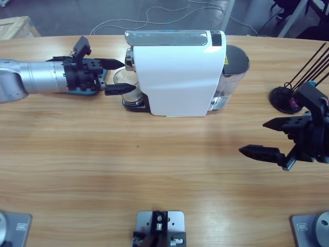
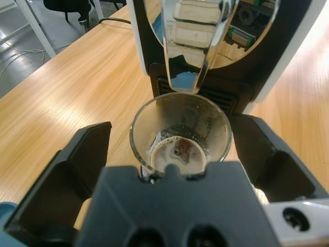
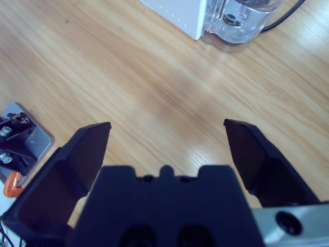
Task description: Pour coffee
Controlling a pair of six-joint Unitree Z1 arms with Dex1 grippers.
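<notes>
Coffee (image 2: 179,154) lies as a shallow dark layer, ringed with pale foam, in the bottom of a clear glass (image 2: 180,135), and that glass stands on the drip grille of the white coffee machine (image 1: 177,74), right under its shiny spout (image 2: 191,46). In the left wrist view the left gripper (image 2: 177,146) has one black jaw on either side of the glass, spread wide with a gap showing at each side, so it brackets the glass without gripping it. The high view agrees: the left arm comes in from the left edge, its jaws reaching around the glass at the machine's front end.

The right gripper (image 1: 271,138) hovers well apart over bare wooden table (image 3: 154,77), its jaws spread and holding nothing. Beyond it, its wrist view catches the machine's corner and the clear water tank (image 3: 241,18). A black stand with thin rods (image 1: 288,98) sits at the table's far right.

I judge the step in hand to be taking hold of the filled glass. The next move calls for closing squarely on the glass wall, then drawing it straight out and level from under the spout so the glass neither tips nor knocks the machine.
</notes>
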